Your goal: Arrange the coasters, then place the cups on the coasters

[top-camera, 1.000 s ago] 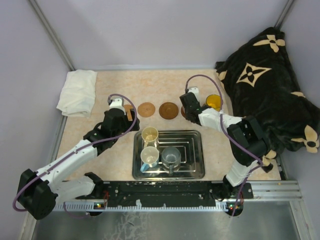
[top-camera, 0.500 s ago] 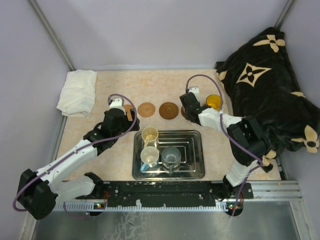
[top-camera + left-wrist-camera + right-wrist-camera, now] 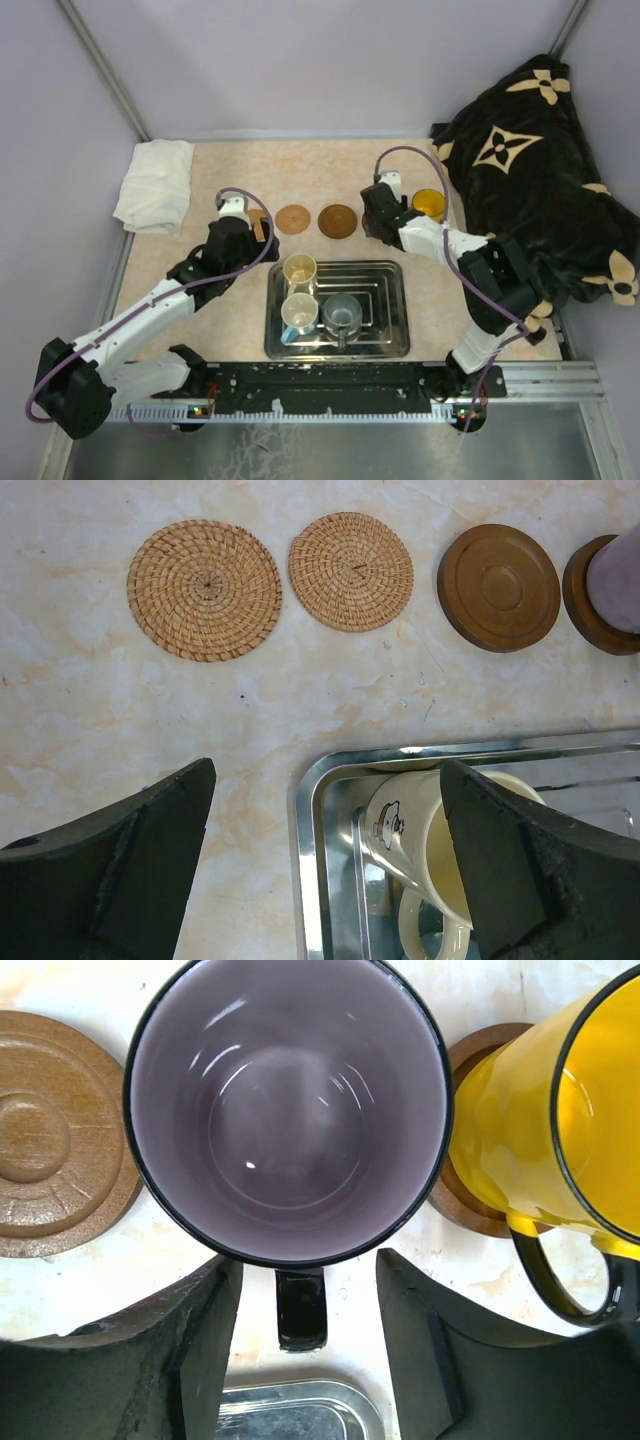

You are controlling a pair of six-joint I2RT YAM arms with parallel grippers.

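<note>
A purple cup (image 3: 290,1110) stands upright on a dark wooden coaster (image 3: 590,605). My right gripper (image 3: 305,1270) is open, with a finger on each side of the cup's black handle (image 3: 301,1308) and a gap on both sides. Right of it, a yellow cup (image 3: 560,1110) sits on another coaster (image 3: 468,1200). A bare wooden coaster (image 3: 498,587) and two woven coasters (image 3: 204,588) (image 3: 351,571) lie in a row to the left. My left gripper (image 3: 325,780) hangs open over the tray's far left corner, holding nothing. Cream (image 3: 299,268), white (image 3: 298,313) and grey (image 3: 342,315) cups sit in the tray.
The metal tray (image 3: 390,300) lies in front of the coaster row, between the arms. A folded white cloth (image 3: 155,185) is at the back left. A black patterned blanket (image 3: 530,180) fills the right side, close to the yellow cup.
My right gripper has opened and let go of the purple cup's handle, and its wrist has edged slightly upward. The left arm has not moved.
</note>
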